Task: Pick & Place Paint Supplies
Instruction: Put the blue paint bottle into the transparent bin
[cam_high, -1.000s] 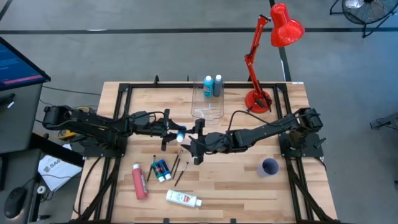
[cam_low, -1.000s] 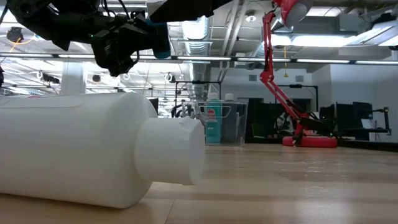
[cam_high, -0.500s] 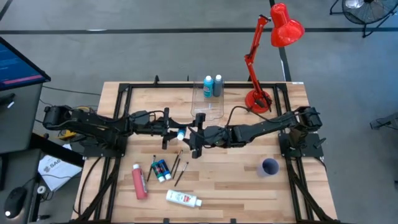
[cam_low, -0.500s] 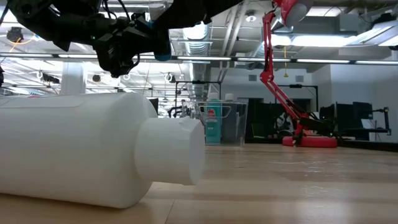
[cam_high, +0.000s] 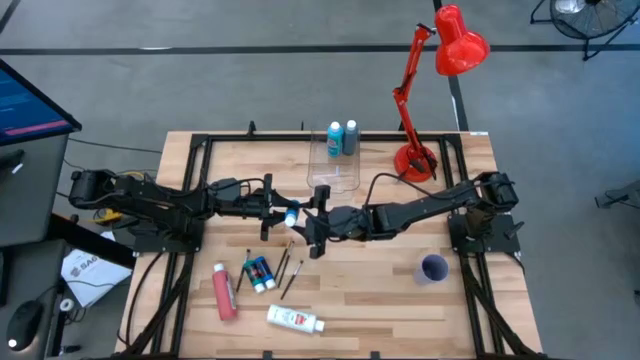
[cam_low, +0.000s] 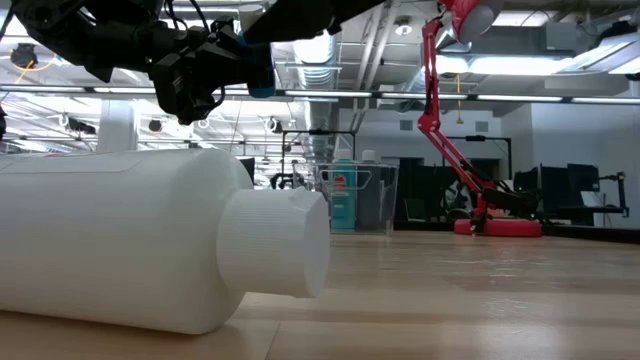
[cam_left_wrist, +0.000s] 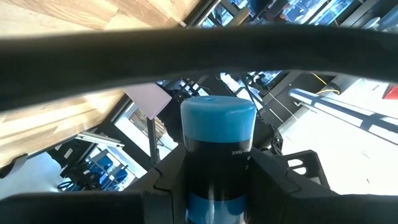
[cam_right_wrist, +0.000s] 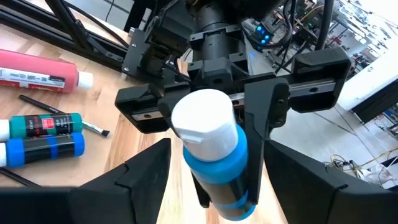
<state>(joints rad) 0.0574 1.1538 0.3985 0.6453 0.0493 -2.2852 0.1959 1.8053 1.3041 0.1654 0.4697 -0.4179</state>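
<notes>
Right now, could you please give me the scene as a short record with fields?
Left gripper: shut on blue bottle, above mid-table
Right gripper: open, fingers either side of the blue bottle, not gripping
Box: far edge of the table, two bottles standing in it
Lying near front edge: red bottle, white tube, small bottles, brushes
Cup: right side, upright
Lamp: far right corner

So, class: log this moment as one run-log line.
phase: handover | left tool: shut on blue bottle | right tool: open around it
</notes>
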